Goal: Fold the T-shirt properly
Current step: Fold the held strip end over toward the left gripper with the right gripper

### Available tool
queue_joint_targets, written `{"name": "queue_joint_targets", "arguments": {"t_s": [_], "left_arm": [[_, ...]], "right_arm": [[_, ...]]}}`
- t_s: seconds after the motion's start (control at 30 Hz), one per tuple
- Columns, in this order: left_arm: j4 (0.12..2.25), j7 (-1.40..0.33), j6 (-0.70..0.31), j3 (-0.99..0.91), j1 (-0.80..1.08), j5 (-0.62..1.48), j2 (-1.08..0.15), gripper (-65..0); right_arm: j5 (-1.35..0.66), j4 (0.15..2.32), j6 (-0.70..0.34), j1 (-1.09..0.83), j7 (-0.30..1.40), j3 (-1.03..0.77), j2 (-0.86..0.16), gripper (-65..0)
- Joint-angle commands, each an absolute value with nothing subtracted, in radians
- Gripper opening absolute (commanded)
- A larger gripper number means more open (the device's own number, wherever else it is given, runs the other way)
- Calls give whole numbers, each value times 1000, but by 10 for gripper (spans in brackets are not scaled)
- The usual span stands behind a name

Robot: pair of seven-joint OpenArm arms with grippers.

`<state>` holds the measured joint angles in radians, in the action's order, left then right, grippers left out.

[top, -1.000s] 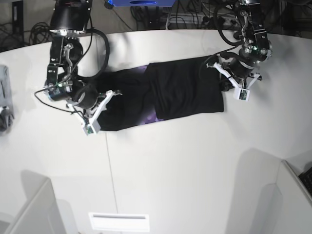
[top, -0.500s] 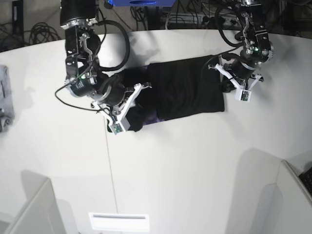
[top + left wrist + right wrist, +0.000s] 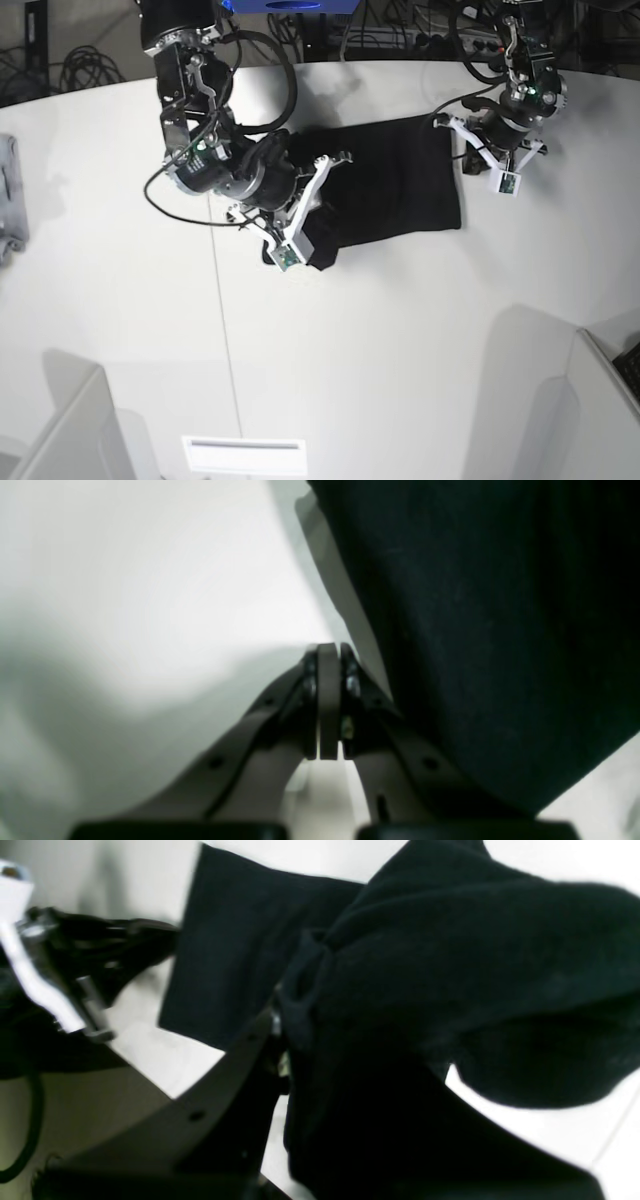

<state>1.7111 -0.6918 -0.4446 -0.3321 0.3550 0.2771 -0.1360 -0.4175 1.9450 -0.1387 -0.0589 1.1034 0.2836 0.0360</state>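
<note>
The T-shirt (image 3: 385, 190) lies near the far middle of the white worktop (image 3: 400, 340), a soft matte black cloth, its flat part forming a rough rectangle with a straight edge on the side nearest the left claw. Its other end is gathered into a thick, rounded bunch, lifted off the surface and draped over the flat part. In the right wrist view this bunch (image 3: 450, 965) shows heavy rolled folds with a faintly fuzzy knit surface, while the flat panel beyond it has crisp square corners. The right claw (image 3: 300, 215) is clenched on that gathered end of the T-shirt; cloth wraps around the dark finger (image 3: 240, 1075) seen from the wrist. The left claw (image 3: 490, 155) sits just beside the flat end of the garment, its pale slender fingers (image 3: 327, 700) pressed flat together with nothing visible between them, the black fabric (image 3: 490, 630) lying alongside. The worktop is smooth, with a thin seam line (image 3: 222, 330) running across it. At the far left edge of the base view lies a small grey cloth (image 3: 8, 200), well apart from the shirt.
</note>
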Motion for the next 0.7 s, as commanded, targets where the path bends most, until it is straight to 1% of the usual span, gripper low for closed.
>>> {"name": "queue_joint_targets", "arguments": {"t_s": [0.0, 0.23, 0.37, 0.47, 0.53, 0.67], "left_arm": [[1727, -673, -447, -335, 354, 288, -143, -650], [1727, -673, -447, -335, 354, 288, -143, -650], [1727, -673, -447, -334, 355, 288, -142, -650], [1727, -673, -447, -334, 355, 288, -142, -650], [1727, -673, -447, -334, 355, 288, -142, -650], [1727, -673, -447, -334, 355, 288, -140, -650]], "right_arm": [[-426, 1965, -142, -44, 1084, 283, 42, -650], [-423, 1969, -142, -56, 1076, 341, 42, -650], [-421, 1966, -133, -56, 1030, 389, 42, -650], [-421, 1962, -35, -50, 1012, 433, 41, -650], [-421, 1960, 10, -44, 1000, 475, 36, -650], [-421, 1910, 16, -16, 987, 506, 39, -650]]}}
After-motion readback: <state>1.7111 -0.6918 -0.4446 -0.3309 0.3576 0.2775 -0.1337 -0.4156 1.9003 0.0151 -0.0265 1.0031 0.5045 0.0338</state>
